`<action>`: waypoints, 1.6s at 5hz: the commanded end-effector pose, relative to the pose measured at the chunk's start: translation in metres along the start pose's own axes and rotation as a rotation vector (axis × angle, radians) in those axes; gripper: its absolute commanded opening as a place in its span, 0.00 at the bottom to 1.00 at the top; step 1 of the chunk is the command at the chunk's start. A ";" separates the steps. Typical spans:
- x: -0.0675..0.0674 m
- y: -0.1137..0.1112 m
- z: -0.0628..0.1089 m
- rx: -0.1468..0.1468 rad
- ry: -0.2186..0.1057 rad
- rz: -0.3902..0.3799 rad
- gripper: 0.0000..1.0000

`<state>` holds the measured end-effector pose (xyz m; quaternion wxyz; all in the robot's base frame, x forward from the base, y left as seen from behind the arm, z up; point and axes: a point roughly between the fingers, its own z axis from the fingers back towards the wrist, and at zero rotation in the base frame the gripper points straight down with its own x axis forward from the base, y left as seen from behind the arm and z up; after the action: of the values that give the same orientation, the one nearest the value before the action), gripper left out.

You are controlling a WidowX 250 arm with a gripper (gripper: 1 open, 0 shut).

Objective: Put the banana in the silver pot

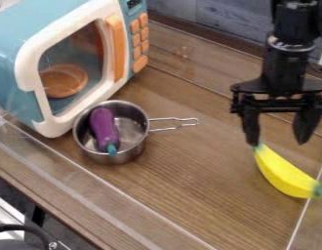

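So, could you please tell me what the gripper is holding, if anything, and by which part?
Nothing is held: the gripper stands open, its fingers at the toy banana's upper end without closing on it.

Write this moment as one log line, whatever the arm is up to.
gripper: open, above banana | pot: holds eggplant | banana: not in pot
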<state>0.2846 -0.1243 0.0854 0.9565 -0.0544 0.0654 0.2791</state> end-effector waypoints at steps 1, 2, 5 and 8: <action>-0.005 -0.012 0.010 -0.068 -0.046 0.116 1.00; -0.012 -0.015 0.001 -0.094 -0.060 0.249 1.00; -0.017 -0.017 -0.021 -0.103 -0.065 0.231 1.00; -0.007 -0.005 -0.020 -0.137 -0.073 0.213 1.00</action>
<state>0.2698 -0.1343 0.0543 0.9189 -0.0858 0.0356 0.3835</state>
